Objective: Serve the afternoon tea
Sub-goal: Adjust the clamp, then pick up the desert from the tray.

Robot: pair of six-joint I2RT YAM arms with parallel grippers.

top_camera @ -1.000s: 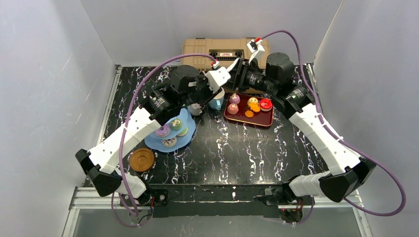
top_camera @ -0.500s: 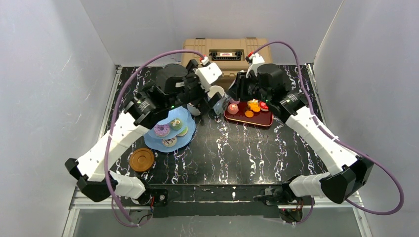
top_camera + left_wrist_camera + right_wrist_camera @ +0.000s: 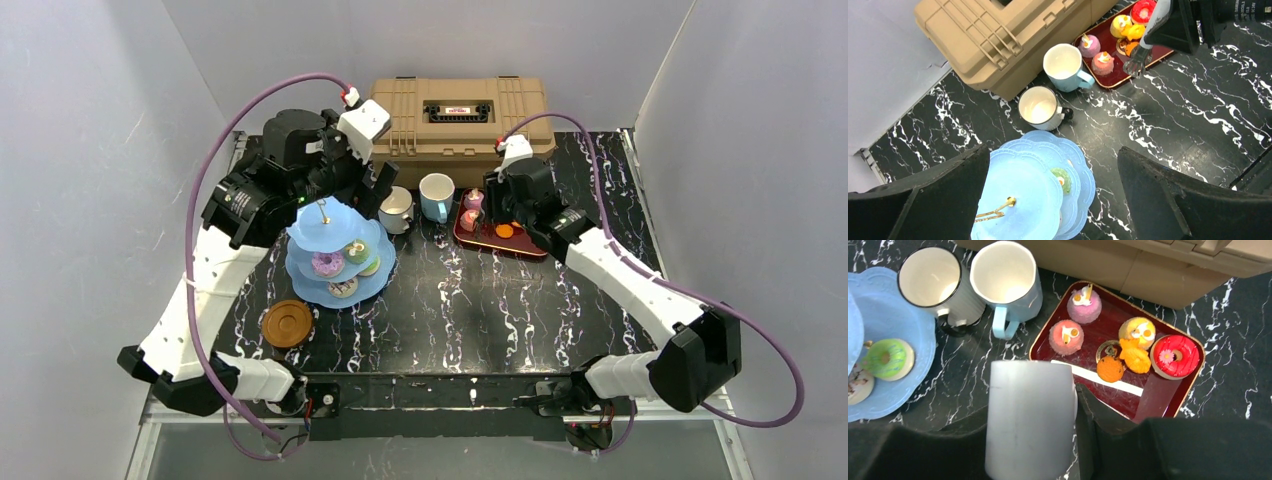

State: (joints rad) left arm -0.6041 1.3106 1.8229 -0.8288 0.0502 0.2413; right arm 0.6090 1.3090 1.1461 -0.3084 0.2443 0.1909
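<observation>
A blurred pale thing, probably the tongs point(image 3: 1030, 420), hides part of the tray's point(image 3: 1155, 402) near edge; the cake stand point(image 3: 903, 332) is cut off at left.

My work surface is a black table point(image 3: 480, 300) with white marble veining; my bases sit at 6 o'clock. Items standing directly on it:
- Cake stand point(image 3: 305, 240), 9 o'clock.
- Brown saucer point(image 3: 288, 323), 8 o'clock, near the stand, not touching.
- White mug point(image 3: 397, 208), 11 o'clock.
- Blue mug point(image 3: 436, 196), 12 o'clock, just beside it.
- Dark-red tray point(image 3: 520, 243), 1 o'clock.
- Tan toolbox point(image 3: 458, 115), far edge, 12 o'clock.
</observation>
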